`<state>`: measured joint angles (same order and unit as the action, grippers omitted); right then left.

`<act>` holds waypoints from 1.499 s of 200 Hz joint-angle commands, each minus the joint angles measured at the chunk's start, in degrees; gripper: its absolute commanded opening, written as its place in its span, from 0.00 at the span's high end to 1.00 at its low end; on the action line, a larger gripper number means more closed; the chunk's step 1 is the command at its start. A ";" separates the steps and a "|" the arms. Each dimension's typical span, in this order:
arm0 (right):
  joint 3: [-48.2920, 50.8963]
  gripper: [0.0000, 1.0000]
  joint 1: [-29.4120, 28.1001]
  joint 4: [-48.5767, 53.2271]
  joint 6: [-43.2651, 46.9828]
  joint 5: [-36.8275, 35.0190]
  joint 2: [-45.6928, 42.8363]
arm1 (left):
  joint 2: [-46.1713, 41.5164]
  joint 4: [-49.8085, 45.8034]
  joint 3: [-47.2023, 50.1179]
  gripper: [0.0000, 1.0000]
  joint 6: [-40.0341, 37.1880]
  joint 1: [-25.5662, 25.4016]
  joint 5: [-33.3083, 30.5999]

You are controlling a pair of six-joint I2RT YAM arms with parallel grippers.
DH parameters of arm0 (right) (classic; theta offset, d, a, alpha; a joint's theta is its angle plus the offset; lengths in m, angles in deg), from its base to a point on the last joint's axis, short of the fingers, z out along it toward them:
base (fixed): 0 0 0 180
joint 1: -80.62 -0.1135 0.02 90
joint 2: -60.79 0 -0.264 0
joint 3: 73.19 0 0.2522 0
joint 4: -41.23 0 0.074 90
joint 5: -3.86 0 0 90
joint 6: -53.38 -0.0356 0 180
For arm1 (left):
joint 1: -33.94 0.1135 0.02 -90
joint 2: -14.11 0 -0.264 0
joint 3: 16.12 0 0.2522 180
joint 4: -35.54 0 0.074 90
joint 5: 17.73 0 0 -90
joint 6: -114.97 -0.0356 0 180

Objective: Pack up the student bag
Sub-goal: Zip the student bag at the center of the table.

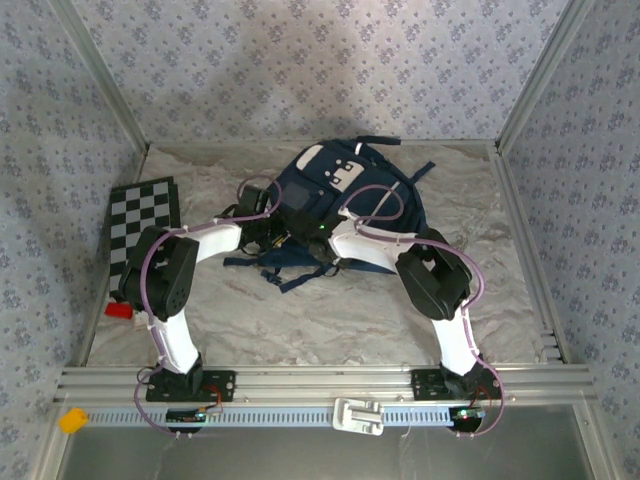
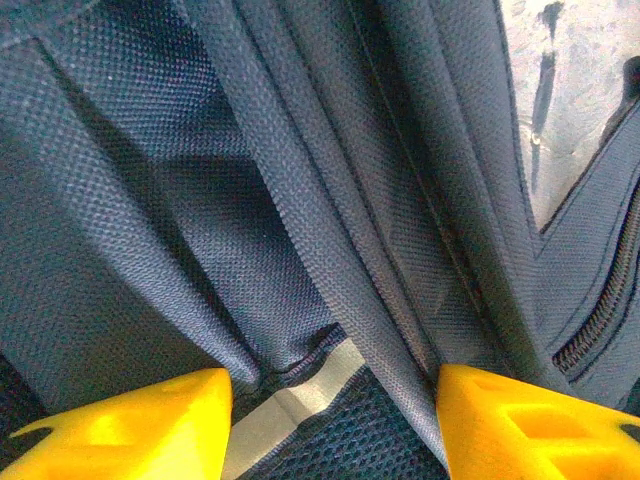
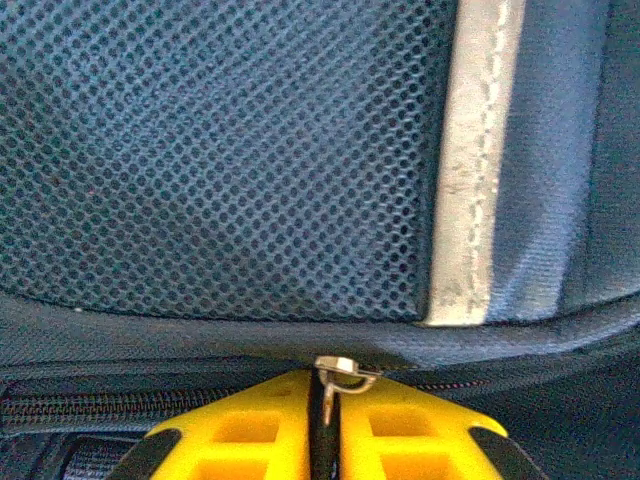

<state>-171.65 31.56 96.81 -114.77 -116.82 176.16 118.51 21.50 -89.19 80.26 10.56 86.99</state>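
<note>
The student bag (image 1: 345,190), navy with a white patch, lies at the back middle of the table. Both arms reach in to its near edge. My left gripper (image 2: 335,425) is open, its yellow fingers (image 2: 150,425) spread wide against folds of the navy fabric (image 2: 300,180), with a pale stripe and mesh between them. My right gripper (image 3: 322,425) is closing on the metal zipper pull (image 3: 340,372), just below the mesh panel (image 3: 220,150) and the pale stripe (image 3: 470,170). The zipper track (image 3: 100,405) runs off to the left. In the top view the left gripper (image 1: 283,236) and the right gripper (image 1: 322,232) sit close together.
A checkered board (image 1: 142,215) leans at the left wall, with a small red object (image 1: 118,310) below it. A yellow piece (image 1: 72,420) and a white part (image 1: 358,414) sit on the front rail. Dark straps (image 1: 290,268) trail toward the arms.
</note>
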 commanded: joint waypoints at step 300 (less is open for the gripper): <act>25.76 1.00 2.37 -21.09 37.77 20.48 -27.11 | -13.17 7.45 5.64 0.37 10.94 -5.03 7.91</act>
<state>-147.37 33.96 78.13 -78.90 -97.25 150.81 108.81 21.89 -87.81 80.63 10.78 94.03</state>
